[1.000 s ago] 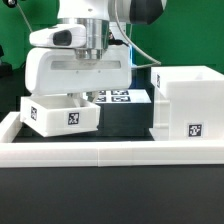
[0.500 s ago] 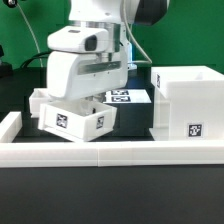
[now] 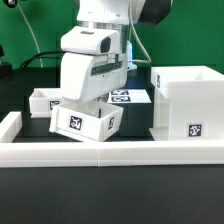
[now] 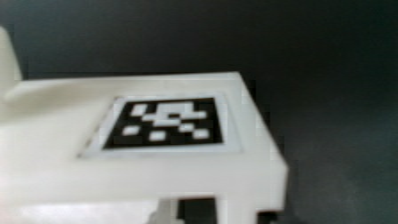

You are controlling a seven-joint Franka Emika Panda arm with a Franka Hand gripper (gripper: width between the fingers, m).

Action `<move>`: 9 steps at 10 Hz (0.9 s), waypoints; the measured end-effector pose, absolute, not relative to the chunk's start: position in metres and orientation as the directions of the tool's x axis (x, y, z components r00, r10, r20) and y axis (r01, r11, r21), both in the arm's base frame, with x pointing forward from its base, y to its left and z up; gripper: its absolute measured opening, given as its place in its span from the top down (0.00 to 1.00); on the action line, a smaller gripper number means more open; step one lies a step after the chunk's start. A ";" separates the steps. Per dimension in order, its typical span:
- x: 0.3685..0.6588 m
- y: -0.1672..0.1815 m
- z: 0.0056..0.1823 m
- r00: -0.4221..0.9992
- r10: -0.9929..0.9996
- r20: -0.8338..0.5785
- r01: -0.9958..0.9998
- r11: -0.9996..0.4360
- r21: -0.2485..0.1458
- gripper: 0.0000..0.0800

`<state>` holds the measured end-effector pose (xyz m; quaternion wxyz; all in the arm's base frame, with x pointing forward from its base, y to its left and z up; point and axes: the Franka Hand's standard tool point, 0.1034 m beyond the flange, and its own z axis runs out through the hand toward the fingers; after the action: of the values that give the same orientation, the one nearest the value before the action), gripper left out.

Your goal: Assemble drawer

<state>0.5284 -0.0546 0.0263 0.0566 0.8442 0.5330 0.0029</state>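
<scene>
White plastic tagged tray (image 3: 85, 122), tilted, is pinched by the gripper (image 3: 96, 99) beside the tall white housing (image 3: 186, 105). Next, likely: level it, then slide it into that housing.

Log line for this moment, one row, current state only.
task: assemble drawer | gripper: shut on tilted tray | second tray: flat, behind it | housing: upright, exterior view's right, apart from both trays

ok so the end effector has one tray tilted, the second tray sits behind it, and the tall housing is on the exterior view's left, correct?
Not quite. The tall housing stands on the exterior view's right, not its left, as the exterior view shows. The rest holds: the end effector has one tray tilted, and the second tray sits behind it.
</scene>
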 end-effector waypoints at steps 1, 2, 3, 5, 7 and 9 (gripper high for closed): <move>0.528 -0.052 0.025 0.421 0.905 -0.057 0.904 -0.414 0.103 0.95; 0.527 -0.046 0.025 0.403 0.913 -0.063 0.913 -0.395 0.101 0.95; 0.528 -0.037 0.024 0.390 0.919 -0.065 0.918 -0.382 0.108 0.95; 0.528 -0.037 0.024 0.391 0.919 -0.059 0.916 -0.382 0.120 0.95; 0.527 -0.034 0.022 0.383 0.922 -0.062 0.920 -0.375 0.114 0.95; 0.525 -0.029 0.022 0.375 0.925 -0.065 0.924 -0.367 0.105 0.95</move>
<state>0.5252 -0.0293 0.0218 0.0618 0.8268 0.5590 0.0026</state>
